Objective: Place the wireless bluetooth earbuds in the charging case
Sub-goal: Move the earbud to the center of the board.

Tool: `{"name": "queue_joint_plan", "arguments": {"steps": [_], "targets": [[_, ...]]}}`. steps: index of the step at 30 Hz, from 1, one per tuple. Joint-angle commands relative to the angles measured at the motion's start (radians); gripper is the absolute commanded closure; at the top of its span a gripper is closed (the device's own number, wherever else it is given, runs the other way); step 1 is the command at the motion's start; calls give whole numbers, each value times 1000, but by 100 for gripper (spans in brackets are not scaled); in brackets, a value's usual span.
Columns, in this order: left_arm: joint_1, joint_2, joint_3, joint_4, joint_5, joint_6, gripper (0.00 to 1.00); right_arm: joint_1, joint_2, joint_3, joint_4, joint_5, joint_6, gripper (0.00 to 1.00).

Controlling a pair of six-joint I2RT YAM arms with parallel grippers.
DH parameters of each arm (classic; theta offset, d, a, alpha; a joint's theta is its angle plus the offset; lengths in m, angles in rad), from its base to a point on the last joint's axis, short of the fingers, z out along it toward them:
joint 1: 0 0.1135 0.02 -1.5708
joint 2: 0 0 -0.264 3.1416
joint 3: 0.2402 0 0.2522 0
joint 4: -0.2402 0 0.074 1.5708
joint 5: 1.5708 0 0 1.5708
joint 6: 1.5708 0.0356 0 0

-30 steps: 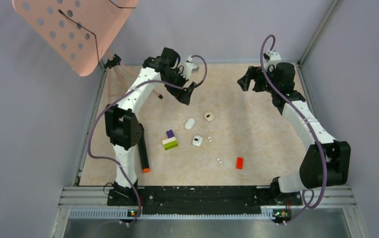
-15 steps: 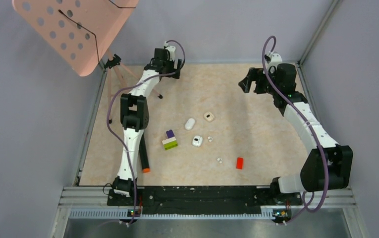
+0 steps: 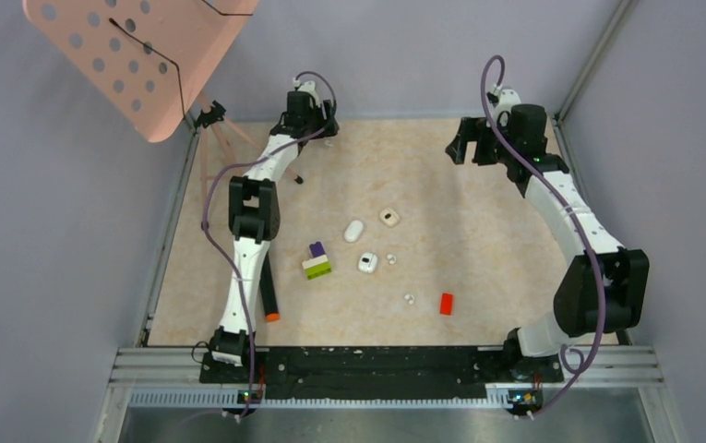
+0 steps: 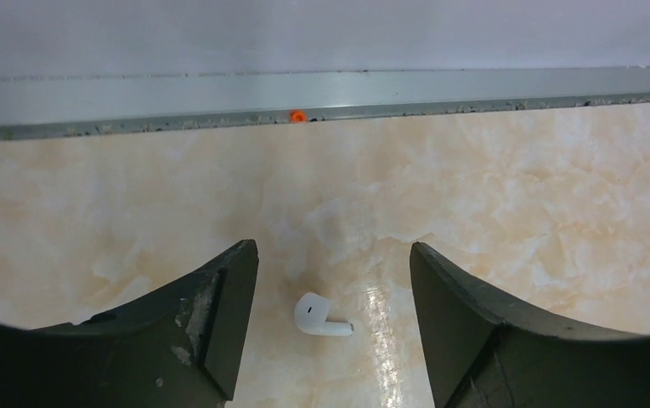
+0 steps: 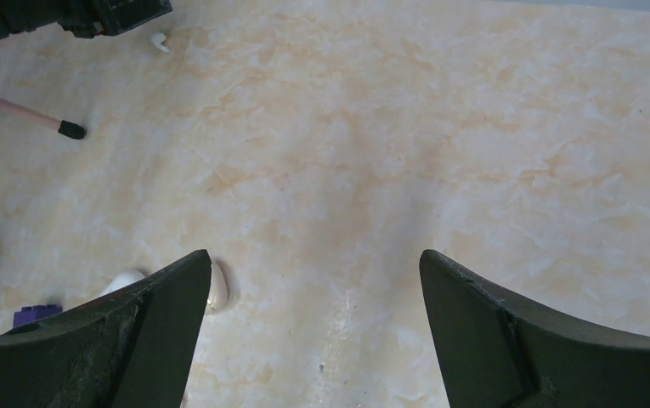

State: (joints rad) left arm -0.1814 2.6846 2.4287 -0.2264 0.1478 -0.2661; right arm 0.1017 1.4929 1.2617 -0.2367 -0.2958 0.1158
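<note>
Left tool (image 4: 331, 255) spread, straddling a stemmed earbud (image 4: 314, 314) lying flat on the counter (image 4: 517, 187), lower centre of the wrist view, untouched: lined up for a pinch. Right tool (image 5: 314, 259) spread, empty, parked clear. Charging case (image 3: 368, 263) mid-frame, top view

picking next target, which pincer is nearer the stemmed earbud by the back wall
Left. The left pincer sits right above the earbud, which lies on the table between its open fingers, untouched. The right pincer is open far across the table to the right.
</note>
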Motion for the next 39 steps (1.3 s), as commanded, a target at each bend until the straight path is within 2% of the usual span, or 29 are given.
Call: {"name": "queue_joint_plan", "arguments": {"steps": [1,6,10,14,17,23,28,36,39], "targets": [[4,-44,-22,12,-64,-105,29,-10,28,88,-13,19,-22,9],[6,-74,-55,-34,-187,-107,28,-11,44,109,-15,13,-22,9],[8,-96,-99,-70,-158,-103,34,-10,41,108,-15,17,-26,9],[1,-140,-187,-71,-95,-101,46,-11,40,105,-13,19,-27,9],[-5,-143,-193,-86,-80,-91,54,-15,37,98,-8,17,-26,9],[-19,-122,-145,-112,-86,-56,55,-21,24,81,-3,12,-20,9],[-26,-135,-169,-122,-69,-63,54,-23,2,61,-1,16,-18,8],[-39,-155,-204,-149,-26,-26,63,-24,-17,27,12,17,-16,8],[-41,-173,-238,-133,-12,-11,70,-26,-21,19,22,17,-15,8]]}}
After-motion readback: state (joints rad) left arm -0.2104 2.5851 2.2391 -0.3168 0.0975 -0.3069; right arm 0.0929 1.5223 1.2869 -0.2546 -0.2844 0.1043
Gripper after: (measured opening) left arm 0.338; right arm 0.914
